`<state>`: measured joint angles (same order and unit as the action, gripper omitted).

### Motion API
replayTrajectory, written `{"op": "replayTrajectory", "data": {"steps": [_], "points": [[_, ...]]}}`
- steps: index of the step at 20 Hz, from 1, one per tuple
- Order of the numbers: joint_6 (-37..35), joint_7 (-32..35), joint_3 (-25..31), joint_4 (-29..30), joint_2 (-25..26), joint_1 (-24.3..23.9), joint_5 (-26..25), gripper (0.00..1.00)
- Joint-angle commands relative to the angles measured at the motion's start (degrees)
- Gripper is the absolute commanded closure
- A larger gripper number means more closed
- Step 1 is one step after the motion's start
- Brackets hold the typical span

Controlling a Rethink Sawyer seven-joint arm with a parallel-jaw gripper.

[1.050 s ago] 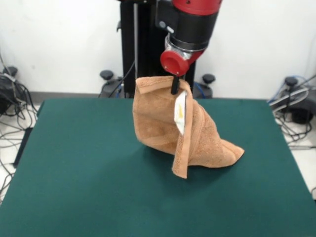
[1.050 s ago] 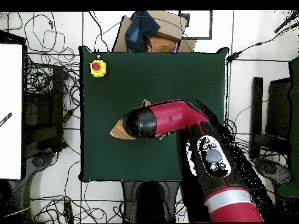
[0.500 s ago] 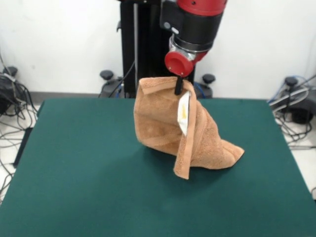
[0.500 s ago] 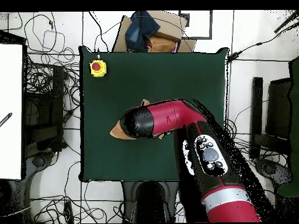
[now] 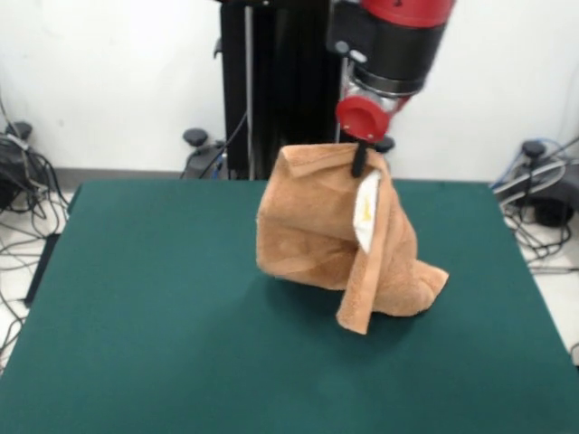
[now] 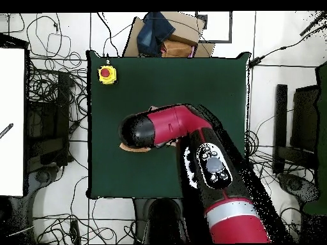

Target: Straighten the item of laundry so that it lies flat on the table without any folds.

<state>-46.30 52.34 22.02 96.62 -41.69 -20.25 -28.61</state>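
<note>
You have the gripper [image 5: 359,163] pinched shut on the top edge of the towel [image 5: 321,226], with the dark fingers [image 5: 359,161] closed on the cloth just beside the white tag [image 5: 366,210]. The towel hangs from that hold in folds; one narrow flap drops to a free corner, and the lower right corner rests on the table [image 5: 136,307]. It sits a little right of the table's middle in the front view, toward the far side.

From overhead, the arm [image 6: 172,125] covers nearly all of the towel, and only a sliver of orange shows at the arm's end, on the left half of the table. Look at the green top: it is flat, felt-like and bare around the towel, apart from a yellow box with a red button [image 6: 106,74] in the upper left corner of the overhead view.

Around the table you see a pale tiled floor strewn with black cables [image 6: 48,96] (thickest at the left in the overhead view). A white panel [image 6: 11,121] stands at the left edge, and a cardboard box [image 6: 167,38] with dark blue cloth on it lies past the table's top edge. In the front view, a white wall [image 5: 109,72] runs behind, with a black post [image 5: 271,81] before it.
</note>
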Motion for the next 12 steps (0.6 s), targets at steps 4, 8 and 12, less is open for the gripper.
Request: {"op": "replayTrajectory", "data": {"steps": [4, 8, 12], "points": [[-6.2, 13.5, -2.1, -2.8, 1.5, 5.1, 4.6, 1.00], [-5.9, 12.9, -2.9, -2.6, 1.3, 5.6, 5.4, 1.00], [-5.9, 12.0, -3.2, -2.5, 1.1, 5.7, 6.1, 1.00]]}}
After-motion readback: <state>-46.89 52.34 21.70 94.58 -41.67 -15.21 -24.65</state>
